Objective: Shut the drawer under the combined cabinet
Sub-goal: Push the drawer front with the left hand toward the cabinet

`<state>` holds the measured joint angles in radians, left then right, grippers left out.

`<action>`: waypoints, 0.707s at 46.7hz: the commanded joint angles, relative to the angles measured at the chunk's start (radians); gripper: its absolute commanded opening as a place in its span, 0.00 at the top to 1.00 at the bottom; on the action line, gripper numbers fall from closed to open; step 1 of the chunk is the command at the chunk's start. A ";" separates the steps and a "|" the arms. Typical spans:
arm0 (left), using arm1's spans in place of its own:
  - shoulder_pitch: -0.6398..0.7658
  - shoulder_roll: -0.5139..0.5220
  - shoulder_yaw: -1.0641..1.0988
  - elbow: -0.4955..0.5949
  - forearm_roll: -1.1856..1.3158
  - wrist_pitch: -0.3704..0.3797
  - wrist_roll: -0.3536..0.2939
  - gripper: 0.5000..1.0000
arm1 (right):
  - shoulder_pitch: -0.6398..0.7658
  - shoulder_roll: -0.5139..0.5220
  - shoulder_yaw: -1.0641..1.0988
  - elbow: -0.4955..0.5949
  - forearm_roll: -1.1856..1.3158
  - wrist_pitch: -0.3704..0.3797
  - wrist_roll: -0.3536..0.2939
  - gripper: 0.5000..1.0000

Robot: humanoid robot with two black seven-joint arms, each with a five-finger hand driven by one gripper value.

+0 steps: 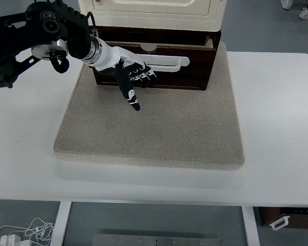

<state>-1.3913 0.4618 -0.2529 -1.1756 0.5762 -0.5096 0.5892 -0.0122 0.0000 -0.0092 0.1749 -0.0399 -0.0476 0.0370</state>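
I have the left robot hand (129, 77) in the upper middle of the frame, its arm coming in from the upper left. The drawer (154, 66) sits under the cream cabinet (154, 13) at the top centre, its dark front still standing a little proud of the cabinet above, so I judge it not fully shut. Its long axis runs left to right across the frame. The hand lies flat against the left part of that front, fingers curled below the left end of the pale handle bar (167, 62), thumb pointing down toward the grey mat (154, 128); it grips nothing. The drawer lies just beyond the hand, toward the top of the frame, so I would push that way. No right hand shows.
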 commanded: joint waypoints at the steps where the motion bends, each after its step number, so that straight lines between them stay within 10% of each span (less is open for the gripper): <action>1: 0.000 -0.009 0.000 0.020 0.001 0.002 0.000 0.01 | 0.000 0.000 0.000 0.000 0.000 0.000 0.000 0.10; 33: 0.000 -0.063 -0.008 0.162 0.036 0.008 -0.015 0.02 | 0.000 0.000 0.000 0.000 0.000 0.000 0.000 0.10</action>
<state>-1.3916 0.3974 -0.2609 -1.0234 0.6116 -0.5015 0.5753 -0.0123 0.0000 -0.0092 0.1749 -0.0399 -0.0476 0.0368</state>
